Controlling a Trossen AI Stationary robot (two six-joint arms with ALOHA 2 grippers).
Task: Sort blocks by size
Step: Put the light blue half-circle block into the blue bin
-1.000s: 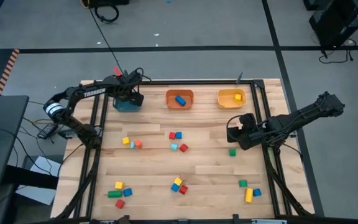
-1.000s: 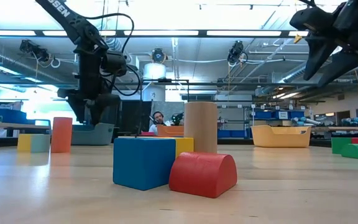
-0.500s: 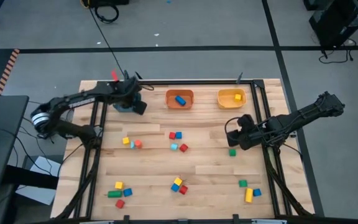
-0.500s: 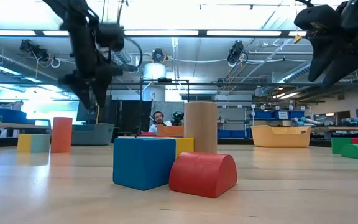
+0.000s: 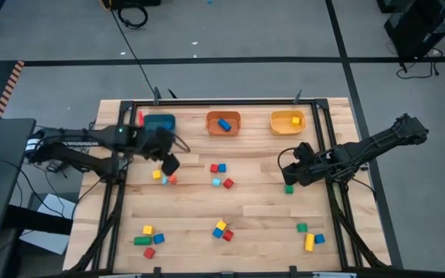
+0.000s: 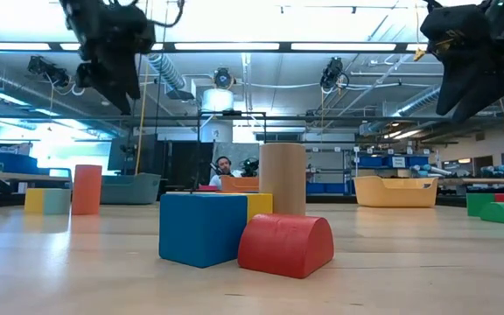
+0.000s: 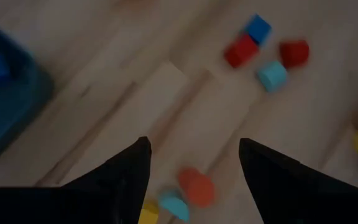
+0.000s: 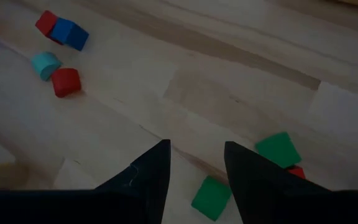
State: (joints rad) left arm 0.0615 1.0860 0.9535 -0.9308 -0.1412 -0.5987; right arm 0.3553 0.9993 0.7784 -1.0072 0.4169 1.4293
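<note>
Our left gripper (image 5: 169, 164), jaws wide and empty, is moving high over the table; our right gripper (image 5: 289, 177), jaws apart, hangs over the green cube (image 5: 289, 188).

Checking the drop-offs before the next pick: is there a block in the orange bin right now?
Yes, the high view shows a blue block lying inside the orange bin.

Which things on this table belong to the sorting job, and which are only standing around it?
Part of the job:
- loose blocks on the table
- blue block in the orange bin
- left gripper, open and empty
- right gripper, open and empty

Not part of it:
- cables on the floor
- black table frame
</note>
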